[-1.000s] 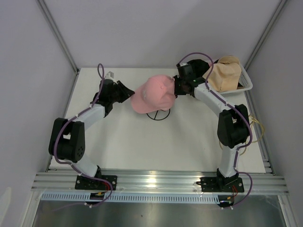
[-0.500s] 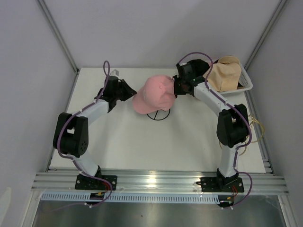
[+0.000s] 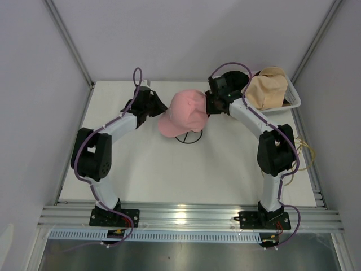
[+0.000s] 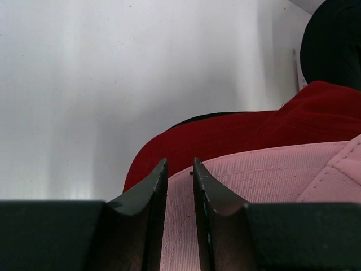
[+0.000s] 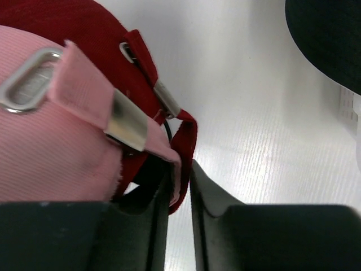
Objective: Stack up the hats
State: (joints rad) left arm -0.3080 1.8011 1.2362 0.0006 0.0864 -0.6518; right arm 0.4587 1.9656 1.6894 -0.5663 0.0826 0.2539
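A pink baseball cap [image 3: 183, 112] sits over a red cap [image 4: 225, 135] on a black wire stand [image 3: 189, 138] at mid-table. My left gripper [image 3: 159, 108] is at the cap's brim. In the left wrist view its narrow jaws [image 4: 179, 166] have the pink brim [image 4: 271, 175] between them. My right gripper [image 3: 208, 105] is at the cap's back. In the right wrist view its jaws [image 5: 181, 164] pinch the pink strap end [image 5: 141, 135] and a red strap [image 5: 189, 135]. A tan hat [image 3: 265, 90] lies in the basket.
A white mesh basket [image 3: 293, 97] stands at the table's back right corner, just behind the right arm. Grey walls close in the table on three sides. A dark shape [image 5: 327, 39] fills the upper right of the right wrist view.
My left arm has swung right and forward, bringing its gripper up to the pink cap's brim. The cap has turned slightly. My right gripper stays at the cap's back.
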